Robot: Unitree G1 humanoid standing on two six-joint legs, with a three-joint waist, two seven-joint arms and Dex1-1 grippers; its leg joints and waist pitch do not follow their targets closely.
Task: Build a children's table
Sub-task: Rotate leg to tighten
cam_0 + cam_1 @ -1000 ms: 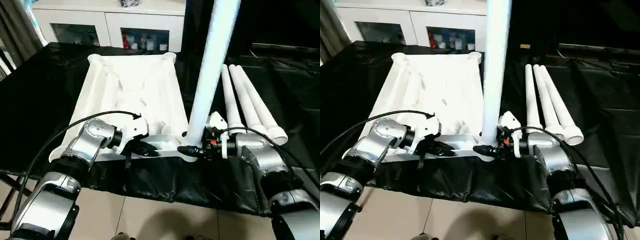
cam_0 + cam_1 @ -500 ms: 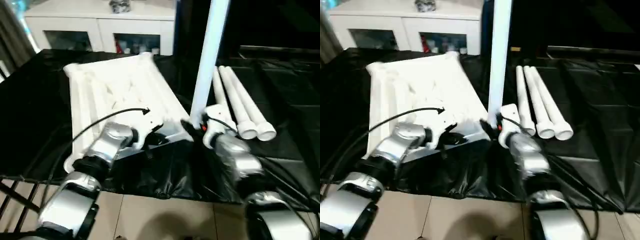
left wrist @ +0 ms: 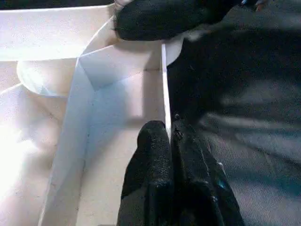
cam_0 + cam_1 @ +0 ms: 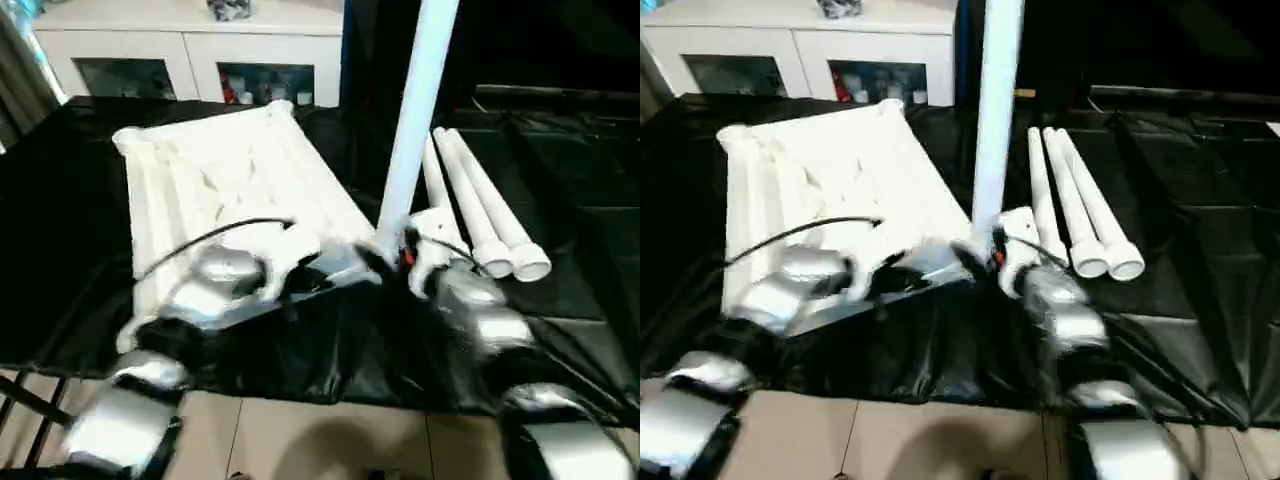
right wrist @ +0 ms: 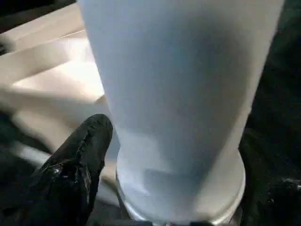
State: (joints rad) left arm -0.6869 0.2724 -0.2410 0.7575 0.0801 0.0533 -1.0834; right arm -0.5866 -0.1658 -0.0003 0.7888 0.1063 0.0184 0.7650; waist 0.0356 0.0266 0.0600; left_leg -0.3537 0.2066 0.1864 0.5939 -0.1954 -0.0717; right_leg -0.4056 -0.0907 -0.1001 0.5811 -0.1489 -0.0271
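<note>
The tabletop [image 4: 215, 190] lay underside up on the black-draped counter [image 4: 70, 200], skewed, its ribs showing. At its near corner beside the robot's right arm, one leg [image 4: 415, 110] stood upright in the corner socket [image 5: 183, 188]. The right end effector [image 4: 385, 262] was at the foot of that leg; one black finger [image 5: 75, 160] showed against the tube, but whether the grip was clenched could not be told. The left end effector [image 3: 171, 160] was clenched on the tabletop's thin near edge wall, a finger on each side. Three more legs [image 4: 480, 210] lay side by side on the counter just beyond the standing leg, and a white cabinet [image 4: 190, 50] stood behind the tabletop.

The tall leg appeared only lightly seated, so a sideways pull could lever it out or tip it. The tabletop could also slide on the slick cloth, and the thin wall could slip from the pinch
</note>
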